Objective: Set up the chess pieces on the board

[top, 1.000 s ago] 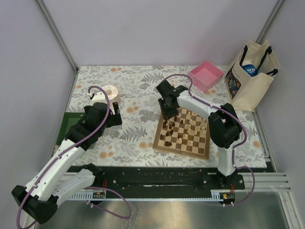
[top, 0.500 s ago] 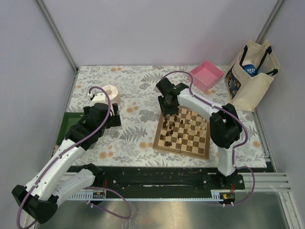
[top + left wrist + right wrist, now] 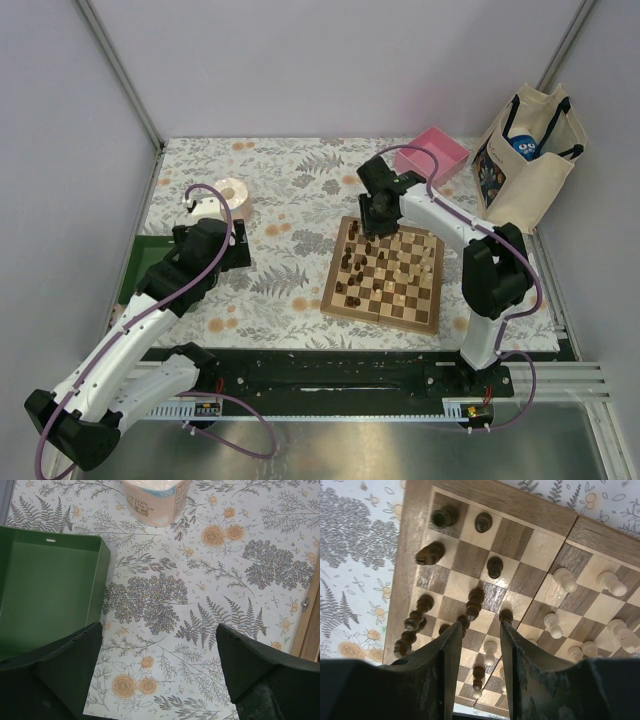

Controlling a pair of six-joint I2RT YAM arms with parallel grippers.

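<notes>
The right hand [image 3: 481, 627] hangs over the far left part of the board [image 3: 495, 495], its two fingers a narrow gap apart and gripping nothing. The board lies flat on the flowered worktop [image 3: 225, 580], right of centre. The chess pieces [image 3: 494, 566] stand scattered on its squares: in the right wrist view the dark ones crowd the left side and the pale ones the right.

The left hand [image 3: 160, 645] hovers over bare cloth well left of the board, spread wide and empty. A green tray [image 3: 45, 585] lies just beside its left finger. Beyond it stands a paper roll [image 3: 155, 500] with blue print on its wrapper, too blurred to read. A tote bag [image 3: 525, 155] leans at the far right corner; the white lettering on the blue item inside is illegible. A pink tray [image 3: 447, 150] sits near it.
</notes>
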